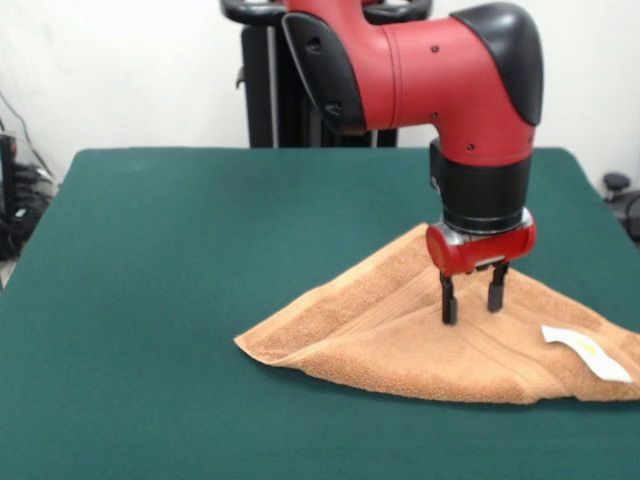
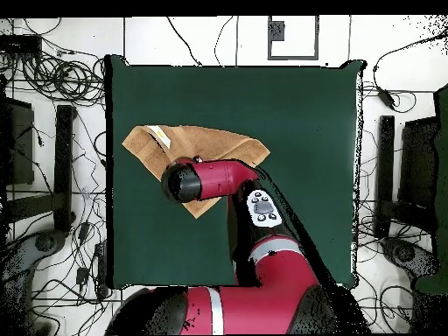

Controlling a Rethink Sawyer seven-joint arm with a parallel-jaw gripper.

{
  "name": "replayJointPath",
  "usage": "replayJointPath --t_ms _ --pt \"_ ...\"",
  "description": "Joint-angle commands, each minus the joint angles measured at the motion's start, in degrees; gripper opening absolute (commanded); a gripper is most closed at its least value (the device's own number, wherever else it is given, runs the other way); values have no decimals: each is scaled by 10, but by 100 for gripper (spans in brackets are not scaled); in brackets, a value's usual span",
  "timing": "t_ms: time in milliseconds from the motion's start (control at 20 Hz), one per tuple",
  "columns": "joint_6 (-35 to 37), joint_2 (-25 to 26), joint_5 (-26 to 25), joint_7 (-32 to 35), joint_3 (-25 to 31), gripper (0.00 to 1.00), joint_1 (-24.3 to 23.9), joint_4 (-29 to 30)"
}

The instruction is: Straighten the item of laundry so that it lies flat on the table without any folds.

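Dark green table (image 1: pixel 180 260), folded towel (image 1: pixel 400 340), gripper (image 1: pixel 472 300) parted above, white wall (image 1: pixel 120 70)

Your towel (image 1: pixel 400 335) lay on the worktop (image 1: pixel 180 260) toward one side edge; end effector (image 1: pixel 469 300) stood directly above it.

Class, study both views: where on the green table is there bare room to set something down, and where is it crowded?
In the front view, the table is bare left of the towel and along its far edge. A narrow bare strip runs in front of the towel. The right near part is crowded: the folded towel lies there, with the open gripper down on it.
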Motion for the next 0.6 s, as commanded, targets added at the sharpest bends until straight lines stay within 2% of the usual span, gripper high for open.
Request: replayJointPath --t_ms 50,600 --pt "68 30 6 43 25 100 25 -6" --pt "47 32 8 50 31 100 14 10"
